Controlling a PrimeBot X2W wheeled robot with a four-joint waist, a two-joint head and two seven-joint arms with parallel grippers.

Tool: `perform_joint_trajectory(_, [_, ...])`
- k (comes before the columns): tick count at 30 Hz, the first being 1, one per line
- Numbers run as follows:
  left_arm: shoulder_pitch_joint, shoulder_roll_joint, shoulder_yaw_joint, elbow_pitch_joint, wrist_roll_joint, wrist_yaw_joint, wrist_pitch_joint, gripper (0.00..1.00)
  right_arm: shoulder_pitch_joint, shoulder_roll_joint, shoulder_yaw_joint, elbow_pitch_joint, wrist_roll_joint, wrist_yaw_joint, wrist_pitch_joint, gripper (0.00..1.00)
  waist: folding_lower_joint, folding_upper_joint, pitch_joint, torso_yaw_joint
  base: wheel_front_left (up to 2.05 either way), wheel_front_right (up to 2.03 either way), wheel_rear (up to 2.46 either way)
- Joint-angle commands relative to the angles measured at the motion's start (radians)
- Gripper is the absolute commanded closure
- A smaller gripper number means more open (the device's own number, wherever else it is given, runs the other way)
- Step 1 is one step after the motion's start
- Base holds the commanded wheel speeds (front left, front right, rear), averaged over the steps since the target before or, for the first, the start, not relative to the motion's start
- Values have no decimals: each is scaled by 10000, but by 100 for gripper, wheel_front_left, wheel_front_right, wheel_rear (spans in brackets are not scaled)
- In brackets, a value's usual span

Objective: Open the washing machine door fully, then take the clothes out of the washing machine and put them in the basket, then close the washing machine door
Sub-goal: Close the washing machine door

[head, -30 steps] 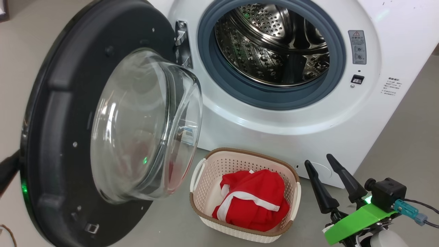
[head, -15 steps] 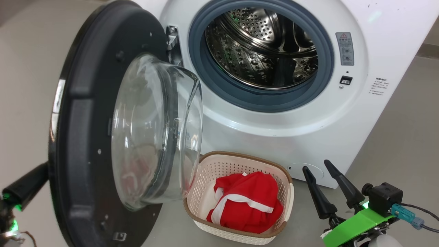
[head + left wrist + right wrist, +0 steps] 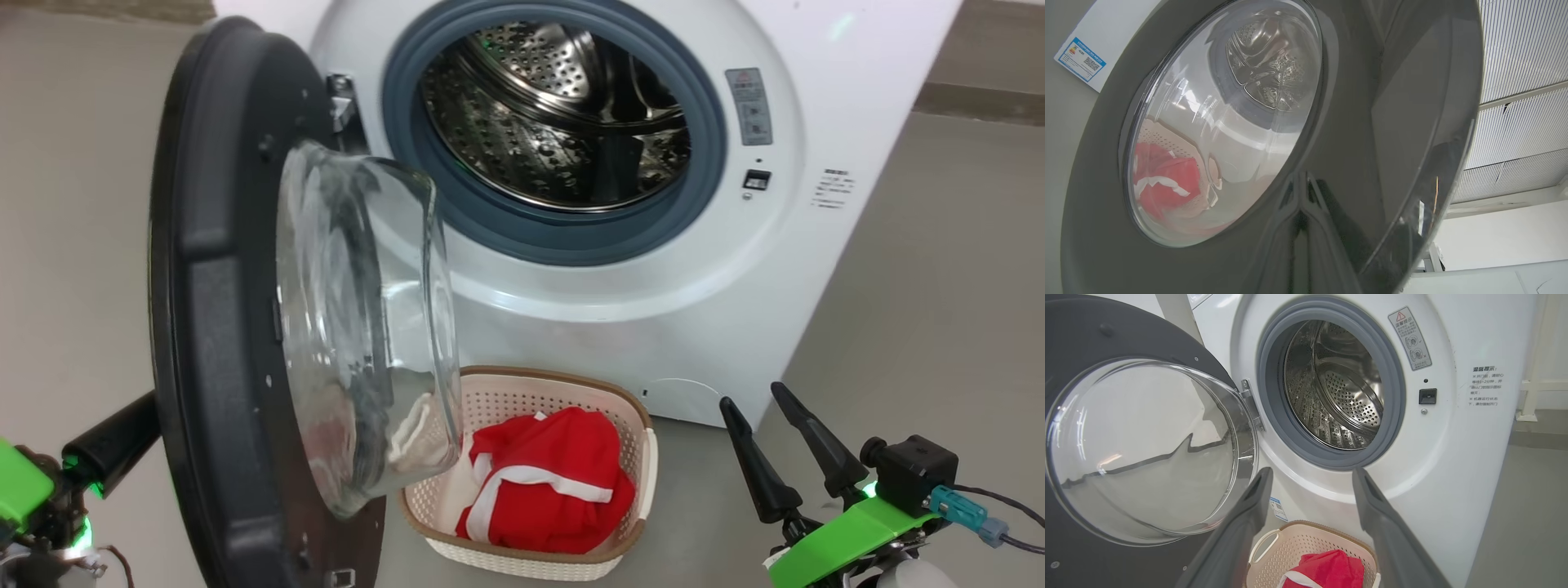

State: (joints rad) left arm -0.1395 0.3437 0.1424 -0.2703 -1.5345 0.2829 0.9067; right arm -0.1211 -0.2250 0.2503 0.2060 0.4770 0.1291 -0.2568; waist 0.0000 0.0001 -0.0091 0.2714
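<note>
Two grippers are showing in the head view, one on each side of the washing machine door (image 3: 212, 286). The left gripper (image 3: 114, 441) is reaching in from the lower left behind the door's black rim, its fingers pressed together. In the left wrist view their tips are looking as if they are touching the glossy outer face, meeting their own reflection beside the window. The right gripper (image 3: 751, 398) is hanging at the lower right with its fingers spread wide and holding nothing, well apart from the washing machine (image 3: 735, 269) and pointing toward its front.

The door is standing partly open, swung out on its left-hand hinge so that it is facing nearly edge-on to the head camera. Its clear glass bowl (image 3: 359, 327) is bulging toward the opening. The grey gasket (image 3: 506, 229) is ringing the steel perforated drum (image 3: 555, 114), which is lying open to view.

The basket (image 3: 555, 377) is sitting on the floor (image 3: 939, 286) just in front of the washer, below the opening, its left end partly hidden behind the glass bowl. The clothes (image 3: 555, 482) are lying bunched inside the basket, red fabric with a white band crossing the top.

A small blue label (image 3: 1278, 508) is showing on the washer's white front just above the basket's rim.
</note>
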Motion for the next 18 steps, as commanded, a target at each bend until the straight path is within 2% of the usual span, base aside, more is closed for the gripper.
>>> perform_joint_trajectory(1, [-689,169,260,-434,-55,-66,141,100,-151,-73,168,-224,19,16,-49,0,0,-1,2,-394,0,0,0])
perform_joint_trajectory(18, [-974,-291,-107,-686,14,7,-52,100,-175,-96,83,-256,16,16,-49,0,0,-1,5,-1899,0,0,0])
